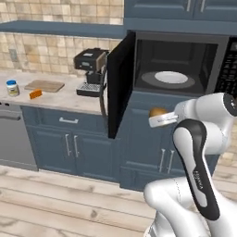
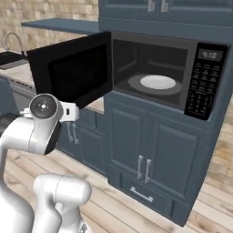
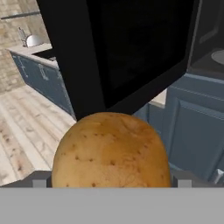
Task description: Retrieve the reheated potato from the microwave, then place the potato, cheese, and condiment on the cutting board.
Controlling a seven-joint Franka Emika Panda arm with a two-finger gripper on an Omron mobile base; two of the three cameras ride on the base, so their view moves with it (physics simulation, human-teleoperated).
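Note:
The golden-brown potato (image 1: 157,112) hangs in the air in front of the microwave (image 1: 185,60), below its opening, with my gripper (image 1: 162,119) shut on it. In the hand view the potato (image 3: 111,148) sits between the fingers of the gripper (image 3: 111,181). The microwave door (image 1: 121,83) stands wide open to the left, and a white plate (image 1: 171,77) lies inside. Far left on the counter are the wooden cutting board (image 1: 44,85), the orange cheese wedge (image 1: 35,94) in front of it, and the blue-lidded condiment jar (image 1: 12,88).
A silver-and-black coffee machine (image 1: 90,69) stands on the counter between the board and the open door. A sink (image 2: 9,57) lies further left. Blue cabinets (image 2: 145,150) run under the microwave, above a wooden floor (image 1: 55,199).

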